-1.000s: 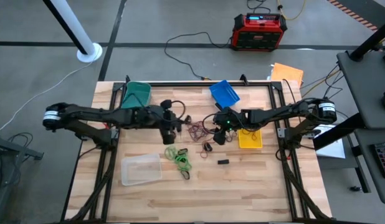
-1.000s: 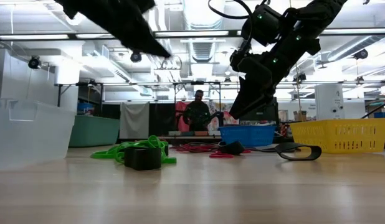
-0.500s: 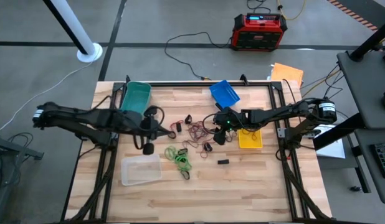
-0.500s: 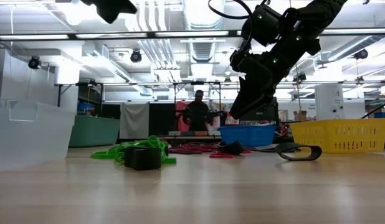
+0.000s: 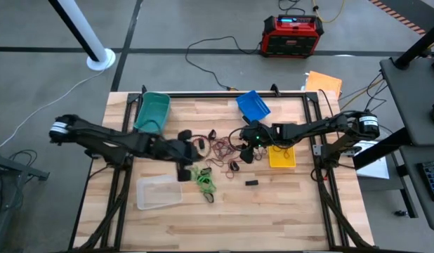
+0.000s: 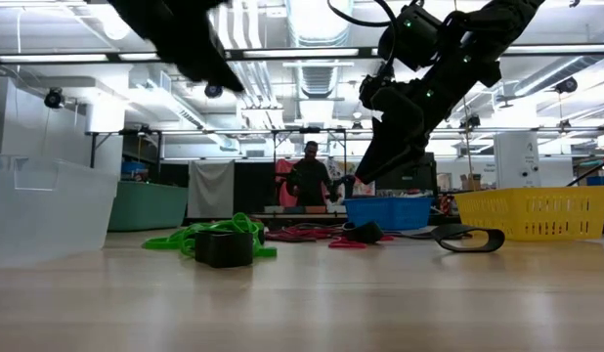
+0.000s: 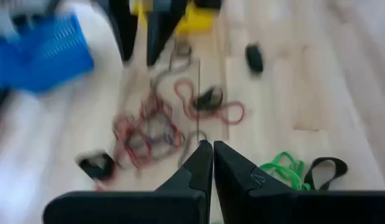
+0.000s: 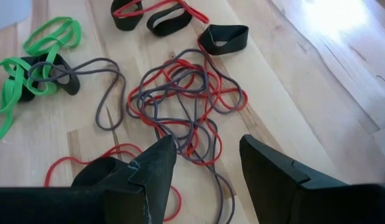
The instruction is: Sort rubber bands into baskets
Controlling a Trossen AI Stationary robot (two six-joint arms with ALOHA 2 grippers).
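Observation:
Rubber bands lie mid-table: a red and dark tangle [image 5: 220, 147] [image 8: 180, 106], a green bunch [image 5: 201, 178] [image 6: 234, 230] and black loops [image 8: 223, 37]. Around them stand the teal basket [image 5: 152, 111], the blue basket [image 5: 253, 105], the yellow basket [image 5: 281, 156] and the clear basket [image 5: 159, 191]. My left gripper [image 5: 187, 169] [image 7: 208, 149] is shut, with nothing visible between its fingers, and hangs above the table just left of the green bunch. My right gripper [image 5: 245, 153] [image 8: 205, 168] hangs open above the right side of the red and dark tangle, clear of the table [image 6: 366, 176].
A small black loop [image 5: 252, 183] [image 6: 224, 247] lies on the wood near the green bands. A black band [image 6: 468, 238] lies flat in front of the yellow basket. Bare wood stretches along the table's near edge [image 5: 273, 218]. A person stands far behind the table [image 6: 310, 176].
My left gripper swung from beside the tangle out toward the table's left edge, then came back right. It now sits a little nearer the near edge than before, by the green bunch. My right gripper and the bands have kept still.

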